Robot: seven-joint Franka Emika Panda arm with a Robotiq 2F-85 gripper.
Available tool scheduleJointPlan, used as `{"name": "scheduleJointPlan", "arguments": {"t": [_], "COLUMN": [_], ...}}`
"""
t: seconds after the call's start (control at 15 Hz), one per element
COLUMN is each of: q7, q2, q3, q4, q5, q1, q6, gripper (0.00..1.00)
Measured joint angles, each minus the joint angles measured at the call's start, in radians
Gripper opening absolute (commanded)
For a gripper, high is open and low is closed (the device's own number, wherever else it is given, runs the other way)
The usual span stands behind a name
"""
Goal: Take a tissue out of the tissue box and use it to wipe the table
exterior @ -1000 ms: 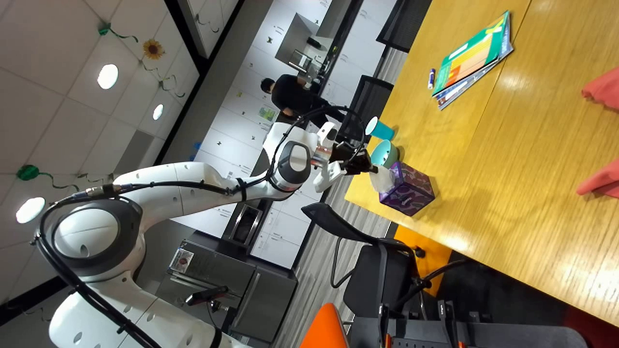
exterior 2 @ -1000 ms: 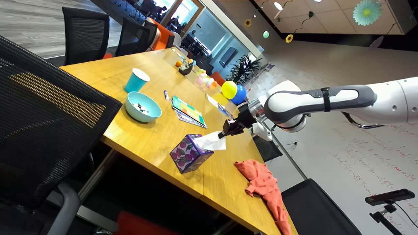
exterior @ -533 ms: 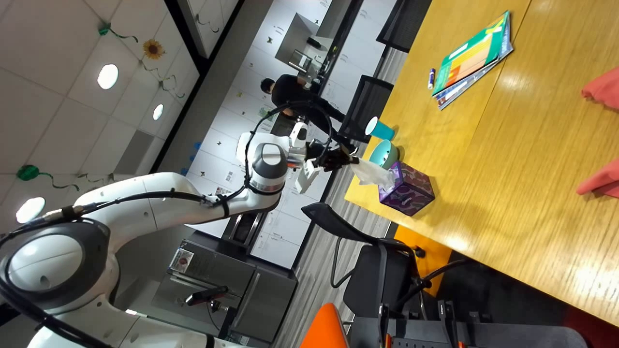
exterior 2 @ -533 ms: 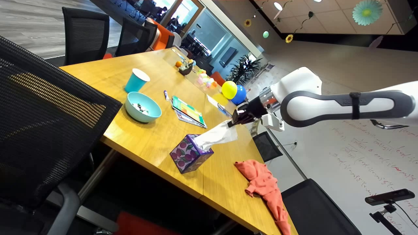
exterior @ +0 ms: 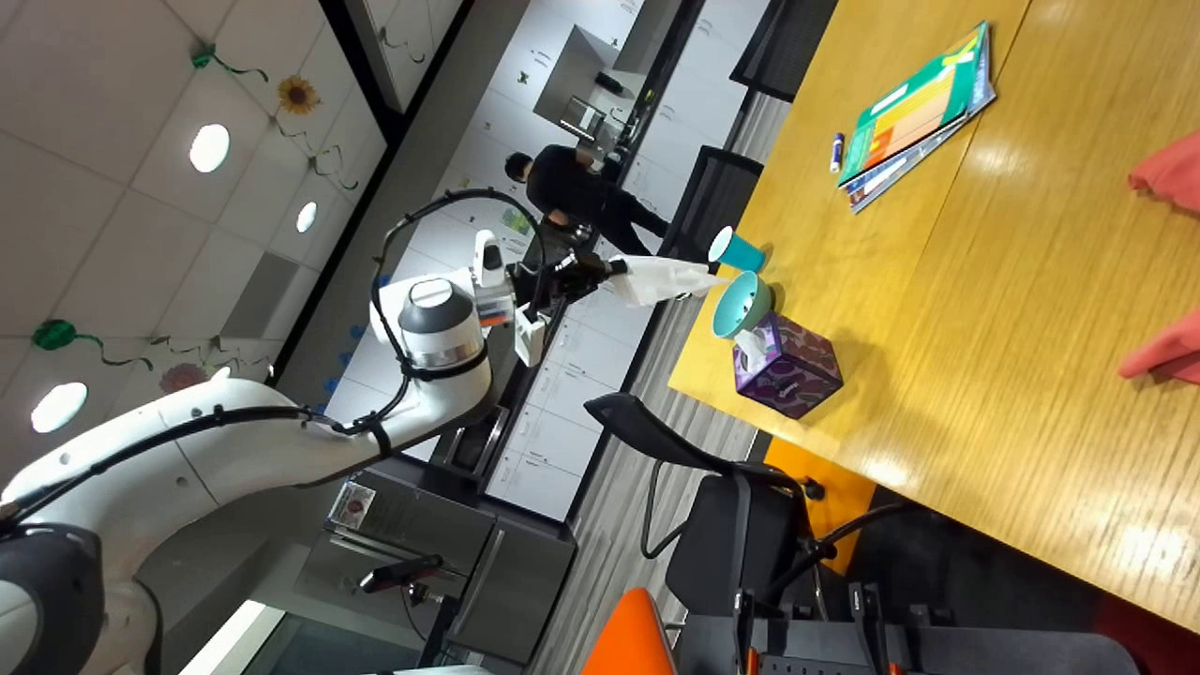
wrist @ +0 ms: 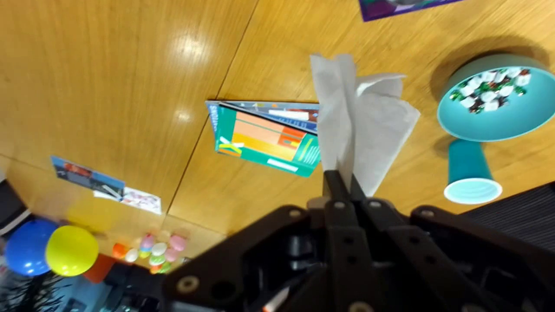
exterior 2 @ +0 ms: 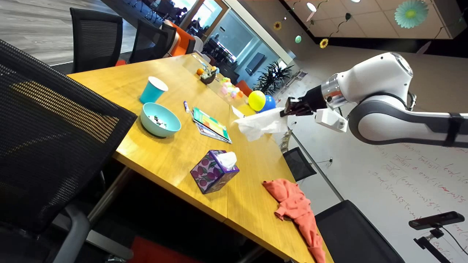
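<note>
Between the tissue box [exterior 2: 214, 173] and the red cloth [exterior 2: 295, 204], passage is left over bare table [exterior 2: 248, 197]; on the box's opposite side, the way is obstructed by bowl [exterior 2: 172, 118] and cup [exterior 2: 150, 94].

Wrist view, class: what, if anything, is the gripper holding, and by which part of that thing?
The gripper holds a white tissue, pinched at one end; whether by a corner or an edge cannot be told. The rest extends free.
</note>
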Motion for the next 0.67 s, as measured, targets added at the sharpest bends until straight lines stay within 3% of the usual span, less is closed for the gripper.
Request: {"name": "scheduleJointPlan", "arguments": {"t": [0.2, 0.33, 0.47, 0.67], "q7": [0.182, 0.260, 0.267, 0.154], "q2": [-0.075, -0.110, -0.120, -0.092], "q3": [0.009, 0.006, -0.016, -0.092], "q4": [-0.027, -0.054, -0.086, -0.139], "q5": [-0.166, -0.220, -0.205, -0.054], "q1": [-0.075, -0.124, -0.150, -0.142], "q6": [-0.036, -0.079, -0.105, -0.076], "gripper": [0.00, 0.00, 0.00, 0.00]}}
